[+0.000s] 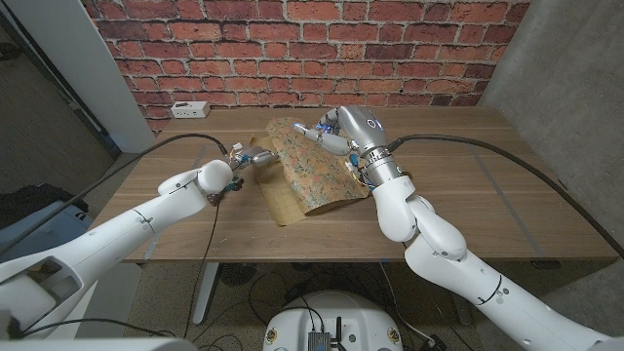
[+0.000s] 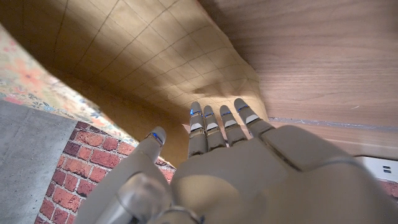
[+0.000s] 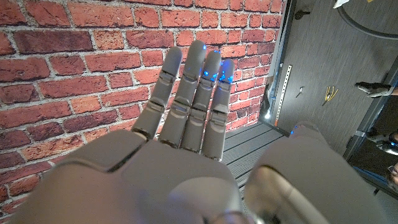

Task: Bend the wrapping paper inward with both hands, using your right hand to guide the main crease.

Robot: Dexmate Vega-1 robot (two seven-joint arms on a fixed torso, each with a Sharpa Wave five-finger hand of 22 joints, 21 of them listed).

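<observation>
Hands first: the right hand (image 1: 336, 134) is hovering over the far right part of the wrapping paper (image 1: 310, 166), its fingers (image 3: 193, 93) stretched out straight and lying side by side, holding nothing; in its wrist view they are pointing at a brick wall (image 3: 74, 62) rather than down at the sheet. Whether it is touching the paper I cannot tell. The left hand (image 1: 244, 159) is reaching in at the paper's left edge, fingers (image 2: 214, 124) extended and close together with the tips at or just under the brown inner side, thumb set apart; a firm pinch is not showing.

Paper is lying mid-bench (image 1: 468, 195) between the two hands, patterned face up across most of it, with the right side folded over to the left, leaving the plain gridded inner side showing along the near-left border. By my judgement the paper is already folded over: one side lies over the other, no sharp crease is visible, and the right hand is not yet pressing a fold line.

Both arms are coming in from the near corners, elbows low, the right wrist bent back toward the sheet.
</observation>
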